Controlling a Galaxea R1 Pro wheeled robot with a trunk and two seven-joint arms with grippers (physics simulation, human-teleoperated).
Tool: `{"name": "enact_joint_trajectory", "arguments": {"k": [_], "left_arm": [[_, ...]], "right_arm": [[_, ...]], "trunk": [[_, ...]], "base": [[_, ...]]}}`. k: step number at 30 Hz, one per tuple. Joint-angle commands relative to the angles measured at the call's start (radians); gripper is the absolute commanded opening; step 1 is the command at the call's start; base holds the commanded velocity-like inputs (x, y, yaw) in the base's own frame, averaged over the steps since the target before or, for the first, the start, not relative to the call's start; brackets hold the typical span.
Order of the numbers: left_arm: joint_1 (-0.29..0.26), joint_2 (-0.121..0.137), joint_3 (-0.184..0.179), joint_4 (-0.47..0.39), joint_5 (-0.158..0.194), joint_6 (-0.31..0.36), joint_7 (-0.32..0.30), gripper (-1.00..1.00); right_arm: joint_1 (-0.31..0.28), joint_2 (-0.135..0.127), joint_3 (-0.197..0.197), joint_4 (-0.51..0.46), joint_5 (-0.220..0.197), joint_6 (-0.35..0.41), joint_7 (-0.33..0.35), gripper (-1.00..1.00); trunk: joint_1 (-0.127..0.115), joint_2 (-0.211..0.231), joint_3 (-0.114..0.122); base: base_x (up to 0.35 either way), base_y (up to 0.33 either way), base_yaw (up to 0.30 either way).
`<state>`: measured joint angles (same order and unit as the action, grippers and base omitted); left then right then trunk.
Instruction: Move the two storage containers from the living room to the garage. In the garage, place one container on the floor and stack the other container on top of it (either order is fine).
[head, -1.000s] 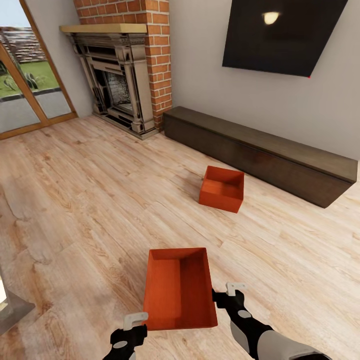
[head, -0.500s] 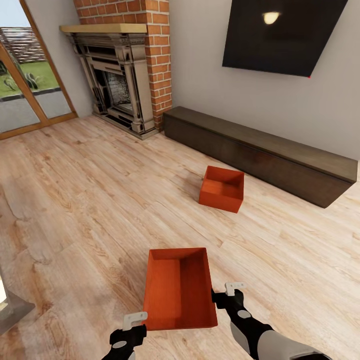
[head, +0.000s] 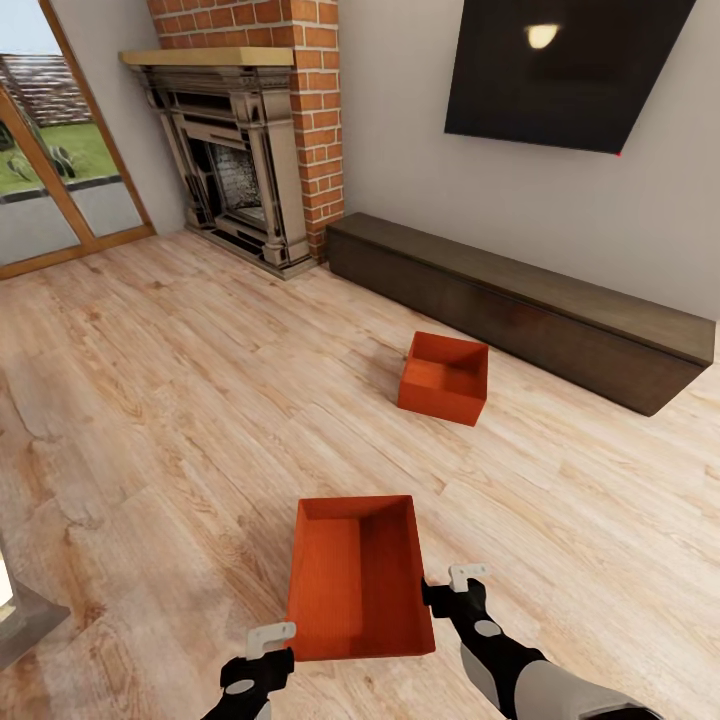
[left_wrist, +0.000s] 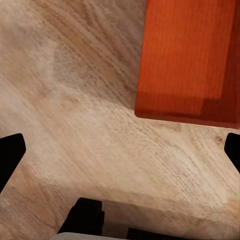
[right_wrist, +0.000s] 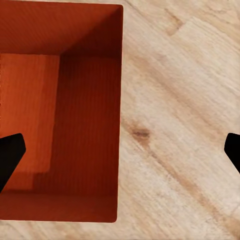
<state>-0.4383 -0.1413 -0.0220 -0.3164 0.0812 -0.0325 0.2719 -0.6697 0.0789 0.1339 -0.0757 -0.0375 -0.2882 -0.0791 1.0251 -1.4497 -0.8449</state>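
No writing or logos anywhere that I can read, the bins are plain ribbed orange-red plastic.

Landmark is the near bin (head: 360, 578), sitting on the wood floor (head: 150, 400) right in front of the robot. Left hand (head: 258, 650) is just off its near left corner, right hand (head: 455, 585) is just beside its right wall, both arms reaching forward and low from the bottom of the head view. Neither one touches the bin as far as I can see.

Left wrist view looks straight down: a corner of the near bin (left_wrist: 187, 60) off to one side, bare planks between the dark fingertips (left_wrist: 10, 155), which sit wide apart at the frame edges. So that hand is spread with nothing in it. Right wrist view looks down too, into the near bin (right_wrist: 60, 115), with its wall running between the two fingertips (right_wrist: 10, 155); those are also spread wide, straddling the rim without pinching it.

The head view adds the room: the second bin (head: 444, 377) is well beyond the near one, close to a long dark cabinet (head: 520, 305) under the TV (head: 565, 70), with the brick fireplace (head: 240, 150) further off to the left.
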Motion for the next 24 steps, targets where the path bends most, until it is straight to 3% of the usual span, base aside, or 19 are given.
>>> {"name": "enact_joint_trajectory", "arguments": {"k": [1, 3, 5, 10, 24], "left_arm": [[0.000, 0.000, -0.003, -0.016, 0.007, 0.000, 0.004, 1.00], [0.000, 0.002, -0.004, -0.091, 0.007, 0.020, 0.004, 1.00], [-0.008, 0.004, -0.004, -0.173, 0.002, 0.083, 0.003, 1.00], [-0.046, 0.016, -0.004, -0.249, 0.001, 0.198, 0.002, 1.00], [-0.052, 0.018, -0.009, -0.257, 0.001, 0.201, 0.010, 1.00]], "right_arm": [[-0.001, 0.000, 0.009, 0.001, -0.004, -0.003, -0.005, 1.00], [-0.001, 0.002, 0.009, 0.001, -0.004, -0.003, -0.005, 1.00], [-0.001, 0.003, 0.008, 0.001, -0.004, -0.003, -0.005, 1.00], [-0.001, 0.004, 0.009, 0.001, -0.005, -0.003, -0.005, 1.00], [-0.001, 0.004, 0.009, 0.001, -0.005, -0.003, -0.006, 1.00]], "trunk": [[0.000, 0.000, -0.001], [0.000, 0.000, -0.001], [0.000, 0.000, -0.001], [0.000, 0.000, -0.001], [0.000, 0.000, -0.001]], "base": [[0.000, 0.000, 0.000], [0.000, 0.000, 0.000], [0.000, 0.000, 0.000], [0.000, 0.000, 0.000], [0.000, 0.000, 0.000]]}}
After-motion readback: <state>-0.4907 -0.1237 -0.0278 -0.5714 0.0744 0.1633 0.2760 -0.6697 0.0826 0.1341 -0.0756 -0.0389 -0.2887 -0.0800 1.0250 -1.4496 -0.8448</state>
